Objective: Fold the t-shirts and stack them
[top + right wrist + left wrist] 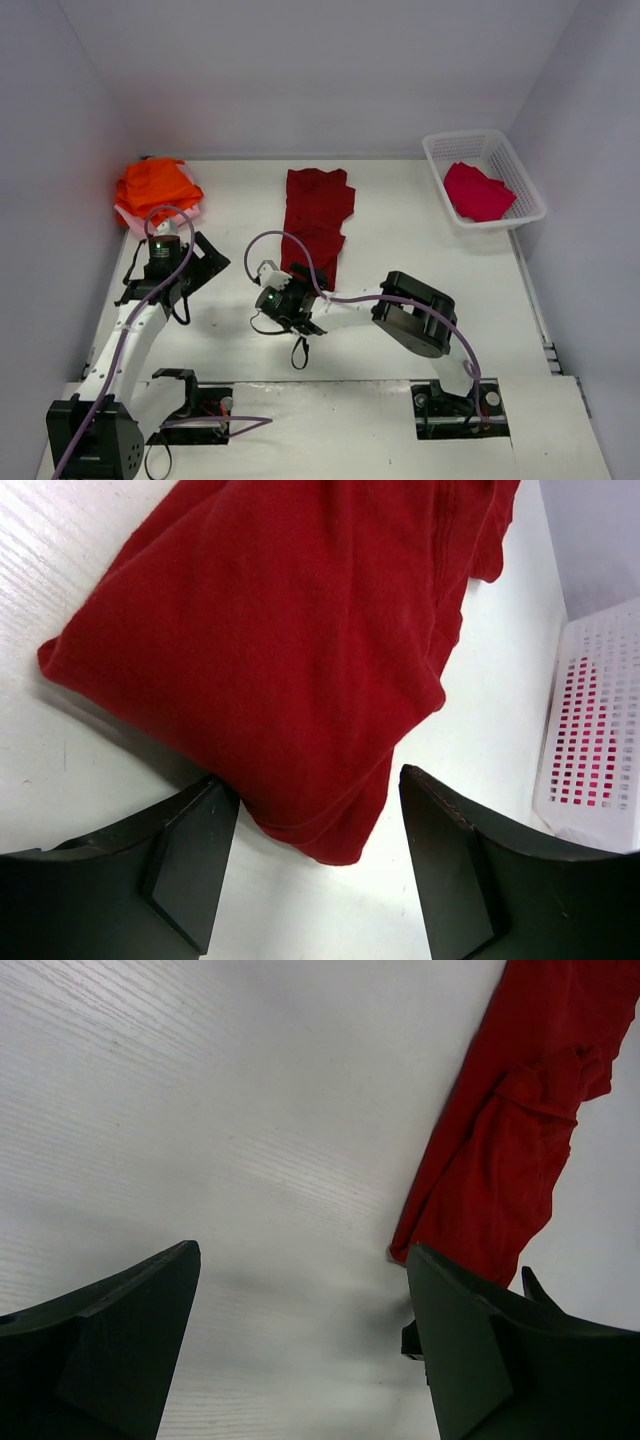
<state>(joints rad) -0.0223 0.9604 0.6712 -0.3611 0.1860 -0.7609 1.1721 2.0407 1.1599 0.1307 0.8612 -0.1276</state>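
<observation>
A long dark red t-shirt (318,220) lies folded lengthwise in the middle of the table. My right gripper (303,283) is at its near end. In the right wrist view the jaws (315,870) stand open on either side of the shirt's near corner (290,650), and the left finger (190,850) touches the cloth edge. My left gripper (203,272) is open over bare table to the left of that shirt (510,1160), with nothing between its fingers (300,1340). Orange t-shirts (155,185) are piled at the back left on a pale pink one (125,215). A crimson t-shirt (476,190) lies in the basket.
The white lattice basket (500,150) stands at the back right, and its wall (600,730) shows in the right wrist view. Grey walls close in the table on the left, back and right. Loose cables trail from both arms.
</observation>
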